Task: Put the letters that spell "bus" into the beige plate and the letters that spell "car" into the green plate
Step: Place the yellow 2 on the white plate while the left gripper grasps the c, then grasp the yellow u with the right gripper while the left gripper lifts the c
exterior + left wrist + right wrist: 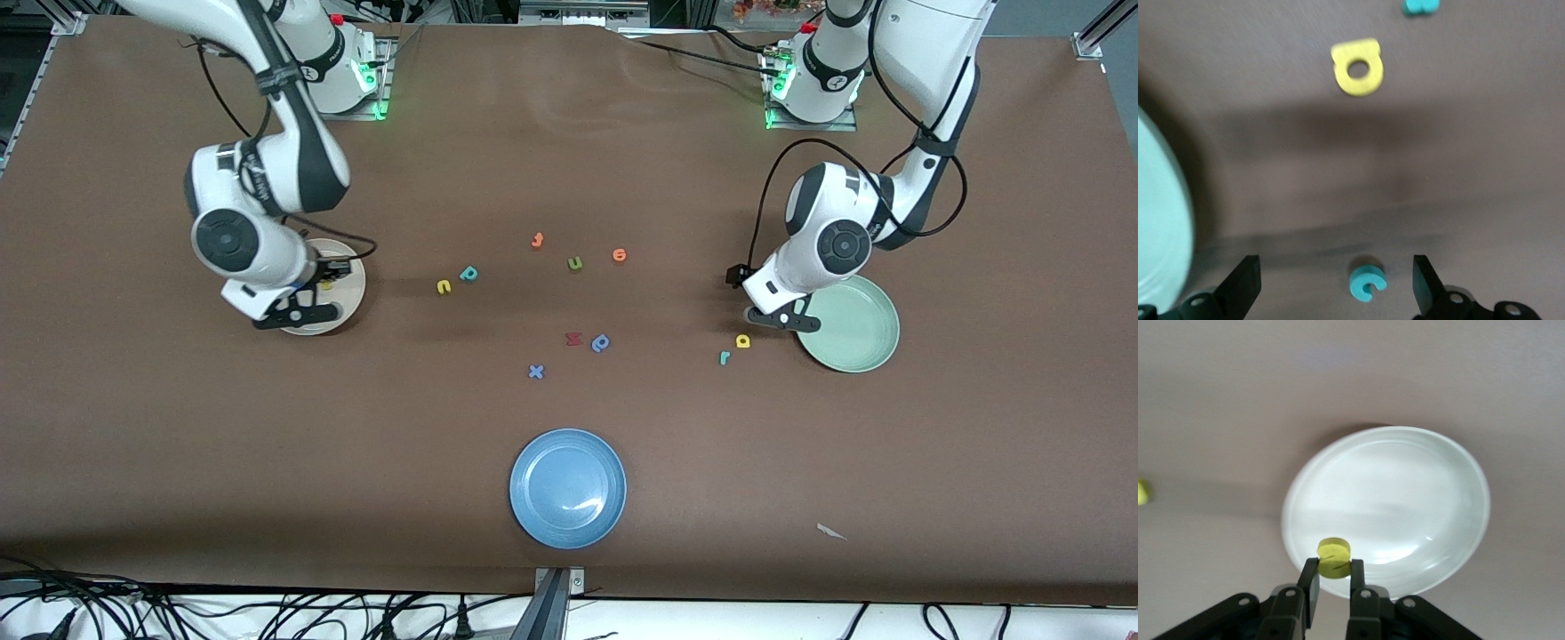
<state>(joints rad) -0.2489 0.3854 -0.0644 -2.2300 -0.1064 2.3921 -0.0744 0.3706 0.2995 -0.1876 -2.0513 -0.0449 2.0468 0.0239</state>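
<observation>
Two robot arms work over a brown surface [178, 462]. The right hand [1333, 581] hangs over the beige plate [1431, 487] at the right arm's end of the surface. Its two fingers are squeezed shut on a small yellow letter [1334, 557], most likely the s, held on its edge so only its thin side shows. I cannot tell which way it points.

The left hand [1335, 283] is low, just beside the green plate [867, 342] at the left arm's end. Its fingers stand wide apart and hold nothing. The teal c [1367, 280] lies flat on the surface between them, with its gap turned away from the green plate.

The yellow a [742, 340] lies flat near the green plate, and the teal r [725, 357] is just beside it, a bit nearer the front camera.

The yellow u [444, 286] and the teal b [468, 274] lie close together between the beige plate and the middle. The u lies with its gap toward the front camera.

Other letters lie in the middle: an orange t [537, 239], an olive u [575, 262], an orange round letter [619, 255], a red letter [573, 338], a blue p-shaped letter [601, 342] and a blue x [535, 372]. A blue plate [567, 487] sits nearest the front camera.
</observation>
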